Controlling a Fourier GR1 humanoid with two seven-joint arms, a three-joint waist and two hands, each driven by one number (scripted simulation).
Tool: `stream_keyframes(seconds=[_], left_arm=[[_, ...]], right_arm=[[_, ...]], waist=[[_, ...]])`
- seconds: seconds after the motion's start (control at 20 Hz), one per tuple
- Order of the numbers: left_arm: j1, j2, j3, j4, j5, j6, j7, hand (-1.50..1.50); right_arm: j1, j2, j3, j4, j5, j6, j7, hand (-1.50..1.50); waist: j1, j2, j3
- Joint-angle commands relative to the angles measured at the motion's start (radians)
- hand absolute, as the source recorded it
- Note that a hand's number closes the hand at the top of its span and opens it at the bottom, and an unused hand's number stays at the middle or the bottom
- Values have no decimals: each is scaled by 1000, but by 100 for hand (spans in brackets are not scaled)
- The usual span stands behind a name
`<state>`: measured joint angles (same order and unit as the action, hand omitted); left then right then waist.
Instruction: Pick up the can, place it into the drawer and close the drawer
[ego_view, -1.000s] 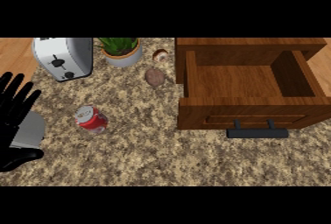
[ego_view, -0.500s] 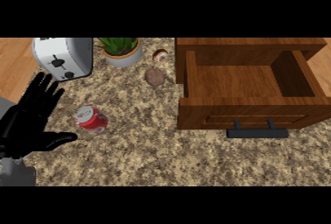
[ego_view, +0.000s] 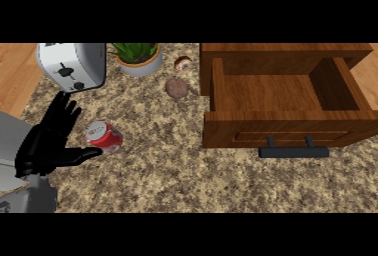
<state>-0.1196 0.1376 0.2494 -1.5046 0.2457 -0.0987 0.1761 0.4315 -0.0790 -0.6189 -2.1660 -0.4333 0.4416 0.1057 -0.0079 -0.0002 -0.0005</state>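
Observation:
A red can (ego_view: 104, 136) with a silver top stands upright on the speckled counter at the left. My left hand (ego_view: 49, 140) is just to its left, fingers straight and pointing up, thumb stretched out under the can and almost touching it. The wooden drawer (ego_view: 284, 117) stands pulled open at the right, its inside bare, with a black handle (ego_view: 294, 151) on its front. My right hand does not show.
A silver toaster (ego_view: 71, 65) stands at the back left, a potted plant (ego_view: 137, 57) beside it. A brown potato-like lump (ego_view: 176, 88) and a small round object (ego_view: 182, 62) lie between plant and drawer.
My left hand has come in from the left edge and moved right, up to the can's side. The can and drawer have stayed put.

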Motion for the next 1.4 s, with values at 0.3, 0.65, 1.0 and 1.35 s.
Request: stream_keyframes(seconds=[0.3,0.65,1.0,1.35], left_arm=[[-38,41,68,306,-38,-20,-248,-150],[-68,70,74,507,-53,-59,-364,-150],[-109,74,84,698,-48,-93,-486,-150],[-201,66,81,889,-51,-108,-566,-150]], right_arm=[[-83,-39,-56,69,-11,16,30,-150],[-10,2,-98,-3,-58,84,52,-150],[41,76,-36,-68,-20,57,23,-150],[-24,22,-130,-73,-118,65,142,-150]], waist=[[3,1,0],[0,0,0],[-2,0,0],[-4,1,0]])
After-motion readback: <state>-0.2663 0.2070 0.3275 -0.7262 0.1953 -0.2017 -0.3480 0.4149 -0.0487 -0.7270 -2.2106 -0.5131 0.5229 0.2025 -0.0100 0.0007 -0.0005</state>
